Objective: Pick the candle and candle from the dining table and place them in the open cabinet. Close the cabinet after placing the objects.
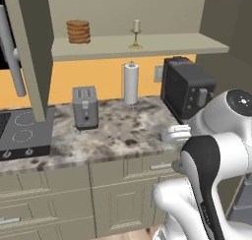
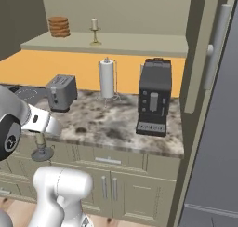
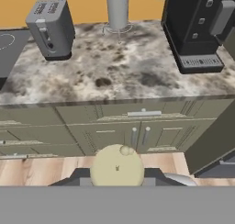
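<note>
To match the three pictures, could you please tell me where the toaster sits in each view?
Left base view: toaster left of centre, on the counter.
Right base view: toaster at middle left, on the counter.
Hand view: toaster at upper left.
Shared landmark: the paper-towel roll stands to the toaster's right in every view.

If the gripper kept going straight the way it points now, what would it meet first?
Judging by the hand view, the gripper, shut on the second candle, aims at the lower cabinet doors under the stone counter. They would probably come first, though depth is unclear.
</note>
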You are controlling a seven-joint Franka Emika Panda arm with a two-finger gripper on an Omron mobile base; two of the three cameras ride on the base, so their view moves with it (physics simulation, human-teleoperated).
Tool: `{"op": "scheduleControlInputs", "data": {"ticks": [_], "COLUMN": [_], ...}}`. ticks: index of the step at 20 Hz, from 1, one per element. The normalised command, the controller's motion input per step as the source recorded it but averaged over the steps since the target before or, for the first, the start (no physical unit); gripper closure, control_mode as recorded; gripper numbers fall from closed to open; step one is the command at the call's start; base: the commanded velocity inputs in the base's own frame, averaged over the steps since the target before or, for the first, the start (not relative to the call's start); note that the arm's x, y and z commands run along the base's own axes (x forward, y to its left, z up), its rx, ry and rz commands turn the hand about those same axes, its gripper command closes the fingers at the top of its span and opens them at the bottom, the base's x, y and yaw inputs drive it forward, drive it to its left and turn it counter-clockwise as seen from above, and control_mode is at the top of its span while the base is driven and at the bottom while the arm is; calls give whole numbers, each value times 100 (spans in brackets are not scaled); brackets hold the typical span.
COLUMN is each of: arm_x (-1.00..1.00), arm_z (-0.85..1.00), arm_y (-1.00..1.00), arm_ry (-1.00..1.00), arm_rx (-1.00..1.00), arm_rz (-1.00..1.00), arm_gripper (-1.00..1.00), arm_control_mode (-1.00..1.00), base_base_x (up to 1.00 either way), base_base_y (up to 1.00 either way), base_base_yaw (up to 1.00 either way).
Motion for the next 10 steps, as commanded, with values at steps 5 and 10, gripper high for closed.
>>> {"op": "scheduleControlInputs", "data": {"ticks": [5,10], "arm_x": [0,0], "arm_z": [0,0], "arm_y": [0,0], "arm_ry": [0,0], "arm_rx": [0,0], "arm_rz": [0,0], "arm_gripper": [100,100], "arm_control_mode": [100,100], "base_base_x": [44,37], "base_base_y": [14,20], "base_base_yaw": [-4,-3]}}
